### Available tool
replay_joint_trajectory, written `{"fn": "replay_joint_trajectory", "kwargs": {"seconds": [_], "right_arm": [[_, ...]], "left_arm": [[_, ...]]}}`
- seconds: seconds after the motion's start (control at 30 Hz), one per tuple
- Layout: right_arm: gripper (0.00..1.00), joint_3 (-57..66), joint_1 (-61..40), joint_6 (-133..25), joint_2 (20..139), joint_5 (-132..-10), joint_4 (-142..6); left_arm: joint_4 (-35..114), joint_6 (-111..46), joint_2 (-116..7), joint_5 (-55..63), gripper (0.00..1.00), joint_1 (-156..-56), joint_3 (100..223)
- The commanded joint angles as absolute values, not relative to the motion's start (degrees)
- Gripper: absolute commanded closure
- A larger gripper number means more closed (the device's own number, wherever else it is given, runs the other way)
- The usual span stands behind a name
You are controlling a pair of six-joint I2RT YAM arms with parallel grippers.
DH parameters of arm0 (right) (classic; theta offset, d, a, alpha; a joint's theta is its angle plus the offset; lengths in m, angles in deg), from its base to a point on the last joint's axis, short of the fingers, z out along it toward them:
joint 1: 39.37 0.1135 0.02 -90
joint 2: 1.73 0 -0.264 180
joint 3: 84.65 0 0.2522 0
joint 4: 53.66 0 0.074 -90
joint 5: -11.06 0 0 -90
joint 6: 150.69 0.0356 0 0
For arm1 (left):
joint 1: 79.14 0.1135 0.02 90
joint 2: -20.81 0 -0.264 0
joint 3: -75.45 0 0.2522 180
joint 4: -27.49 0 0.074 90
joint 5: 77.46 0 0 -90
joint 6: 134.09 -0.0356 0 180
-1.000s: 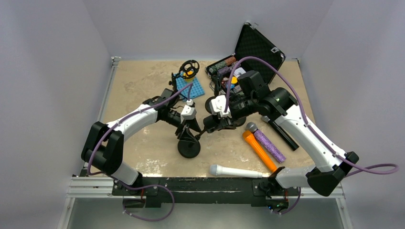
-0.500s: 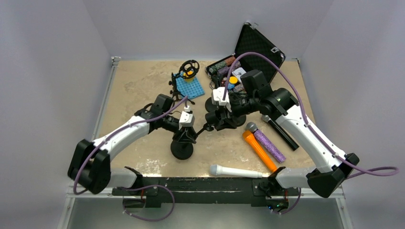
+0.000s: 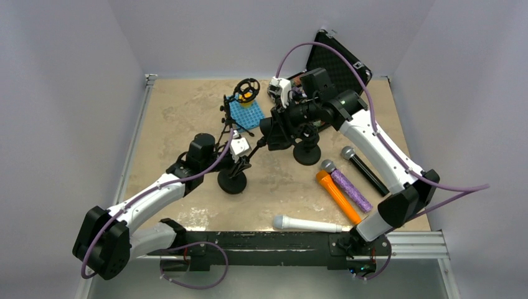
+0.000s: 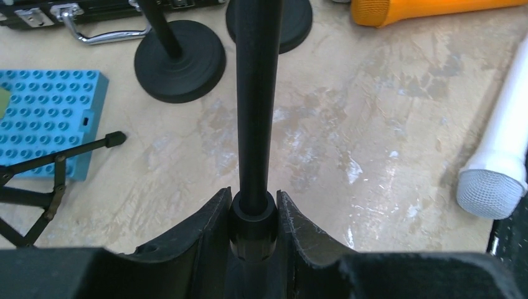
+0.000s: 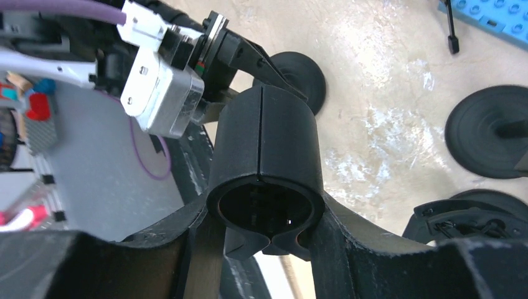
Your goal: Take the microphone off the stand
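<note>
Left tool (image 4: 253, 207) is narrowed onto the lower pole of the stand (image 3: 231, 182), with the pole collar seated between the fingers. The stand leans, its round base resting on the worktop (image 3: 180, 106). Right tool (image 5: 264, 215) is closed around the clip (image 5: 264, 143) at the top of the same stand.

Progress, as judged:
- The clip reads as a hollow sleeve in the right wrist view. No microphone sits in it.
- For this stand the removal appears done. What is left, if anything, is to release the stand.
- Whether the other stands carry a microphone cannot be told; the right arm covers their tops.

Count, left to right:
- One blue studded plate (image 3: 248, 115), with one small tripod (image 4: 59, 159) beside it.
- Three stands: the held one, a second stand (image 4: 180, 59) and a third stand (image 4: 269, 18).
- Four microphones, all lying on the worktop to the right of the held stand: white microphone (image 3: 308, 223) at the near edge, then orange microphone (image 3: 336, 194), purple microphone (image 3: 352, 190) and black microphone (image 3: 367, 172) side by side.
- One open case (image 3: 336, 59) at the far edge.
</note>
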State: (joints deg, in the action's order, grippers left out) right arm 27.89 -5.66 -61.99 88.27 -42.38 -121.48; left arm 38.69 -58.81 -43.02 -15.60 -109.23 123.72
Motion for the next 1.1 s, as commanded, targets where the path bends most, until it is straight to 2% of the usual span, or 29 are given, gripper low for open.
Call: {"fn": "replay_joint_trajectory", "kwargs": {"seconds": [0.0, 0.07, 0.13, 0.23, 0.3, 0.5, 0.67, 0.83, 0.93, 1.0, 1.07], "right_arm": [[1.00, 29.6, -4.7, -50.3, 90.5, -38.8, -129.3], [1.00, 30.5, -4.7, -51.7, 90.7, -38.1, -128.1], [1.00, 31.5, -4.7, -57.1, 89.6, -33.6, -125.8], [1.00, 34.2, -4.7, -78.3, 88.7, -24.0, -129.7], [1.00, 33.8, -4.7, -94.4, 87.1, -22.8, -135.7], [1.00, 18.1, -4.2, -128.4, 76.6, -28.0, -132.9], [1.00, 9.0, -2.8, -136.1, 70.5, -32.2, -123.4], [1.00, 8.2, -2.4, -132.4, 69.7, -33.4, -119.8], [1.00, 7.4, -2.4, -131.4, 69.0, -33.5, -119.6], [1.00, 6.1, -2.4, -131.3, 68.1, -33.5, -118.9], [1.00, 5.4, -2.4, -130.8, 67.5, -33.6, -118.6]], "left_arm": [[32.1, -56.1, -43.4, -1.1, 1.00, -108.8, 123.3], [34.5, -55.8, -43.3, -2.8, 0.98, -108.7, 124.4], [38.7, -55.8, -42.6, -7.2, 0.68, -108.6, 126.0], [47.3, -57.0, -41.5, -12.3, 0.28, -108.4, 128.3], [52.1, -59.4, -41.0, -18.2, 0.21, -107.6, 129.7], [61.7, -74.2, -42.7, -42.5, 0.19, -107.0, 132.4], [69.6, -78.6, -52.7, -55.0, 0.24, -107.1, 140.0], [83.6, -91.2, -60.1, -56.7, 0.41, -107.4, 146.7], [92.8, -101.1, -61.8, -54.7, 0.44, -107.3, 149.0], [94.6, -103.2, -61.5, -53.9, 0.46, -107.3, 149.3], [92.4, -101.6, -60.6, -52.4, 0.56, -107.3, 148.4]]}}
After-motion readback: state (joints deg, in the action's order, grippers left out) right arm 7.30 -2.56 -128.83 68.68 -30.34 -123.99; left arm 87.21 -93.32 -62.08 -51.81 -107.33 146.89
